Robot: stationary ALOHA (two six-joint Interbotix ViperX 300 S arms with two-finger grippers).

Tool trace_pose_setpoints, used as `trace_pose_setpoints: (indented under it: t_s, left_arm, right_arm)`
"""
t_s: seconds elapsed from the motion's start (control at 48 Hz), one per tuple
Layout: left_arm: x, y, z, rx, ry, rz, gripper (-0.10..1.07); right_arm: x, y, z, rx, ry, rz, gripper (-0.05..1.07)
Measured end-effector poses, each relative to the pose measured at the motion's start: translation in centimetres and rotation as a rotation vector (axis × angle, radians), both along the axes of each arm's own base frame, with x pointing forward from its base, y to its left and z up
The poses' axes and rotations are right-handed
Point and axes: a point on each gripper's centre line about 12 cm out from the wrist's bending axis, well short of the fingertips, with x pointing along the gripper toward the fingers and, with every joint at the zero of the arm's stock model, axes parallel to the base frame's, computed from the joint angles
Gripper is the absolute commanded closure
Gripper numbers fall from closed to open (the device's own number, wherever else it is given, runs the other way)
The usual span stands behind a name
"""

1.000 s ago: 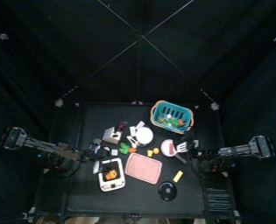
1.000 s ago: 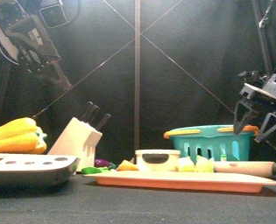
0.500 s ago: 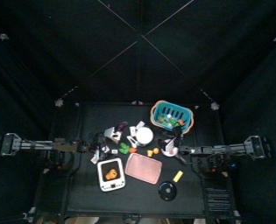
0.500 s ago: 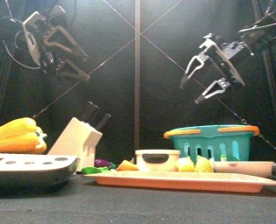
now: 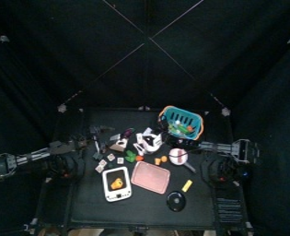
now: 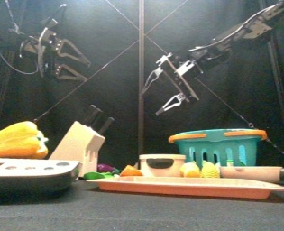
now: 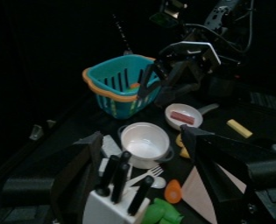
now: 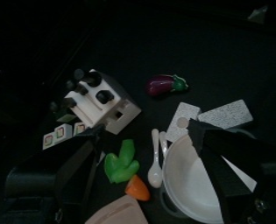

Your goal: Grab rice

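A: Table (image 5: 86,207) crowded. Teal basket (image 5: 179,118) toward the back right corner, knife block (image 8: 95,103) left of middle. Rice?

B: Taking the white bowl (image 5: 147,141) as the rice; no grains visible. It sits near the table's middle, a little toward the back edge.

A: Which arm is nearer?

B: The right. The right gripper (image 6: 169,88) reaches across the middle, high up, jaws spread and holding nothing. The bowl lies almost straight below it, so the move is mostly a descent. The left gripper (image 6: 62,61) hangs high over the left side, jaws apart, empty.
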Motion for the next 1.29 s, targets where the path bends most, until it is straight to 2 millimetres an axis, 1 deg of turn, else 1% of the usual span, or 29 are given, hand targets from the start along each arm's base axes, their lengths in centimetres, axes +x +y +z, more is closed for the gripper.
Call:
trace_pose_setpoints:
  t_s: [0.104,0.188,0.292,0.354,0.479,0.583,0.688,0.792,0.896,1.042,1.292]
  left_arm:
    - [-0.9,0.6,0.1,0.011,-0.002,0.044,-0.05]
    - [-1.9,0.9,-0.3,-0.001,0.0,0.086,-0.05]
    - [-3.1,0.8,-1.4,-0.043,-0.003,0.125,-0.05]
    - [-3.6,0.5,-1.6,-0.062,-0.02,0.134,-0.05]
    - [-4.0,0.3,-0.9,-0.076,-0.068,0.142,-0.05]
    - [-4.2,0.2,-1.4,-0.105,-0.07,0.146,-0.05]
    - [-4.1,0.0,-1.5,-0.111,-0.066,0.137,-0.05]
    - [-4.0,-0.1,-1.5,-0.109,-0.065,0.132,-0.05]
    - [-4.0,-0.1,-1.5,-0.103,-0.062,0.131,-0.05]
    - [-4.0,-0.1,-1.6,-0.103,-0.058,0.132,-0.05]
    - [-4.1,-0.2,-2.0,-0.108,-0.049,0.131,-0.05]
  right_arm:
    - [0.4,-0.6,0.5,0.012,-0.013,-0.047,-0.02]
    - [0.3,-0.9,0.9,0.032,-0.021,-0.099,-0.02]
    - [0.2,-1.4,1.4,0.053,-0.026,-0.166,-0.02]
    - [0.2,-1.8,1.8,0.052,-0.022,-0.203,-0.02]
    - [0.6,-2.3,2.8,0.044,-0.001,-0.249,-0.02]
    - [1.2,-2.4,3.4,0.049,0.037,-0.257,-0.02]
    - [2.0,-2.5,3.5,0.06,0.119,-0.246,-0.02]
    - [2.9,-2.6,2.9,0.073,0.244,-0.191,-0.02]
    - [4.0,-2.4,1.6,0.123,0.343,-0.107,-0.02]
    - [5.3,-2.6,0.0,0.198,0.411,-0.011,-0.02]
    - [6.1,-3.4,-1.4,0.227,0.49,-0.003,-0.02]
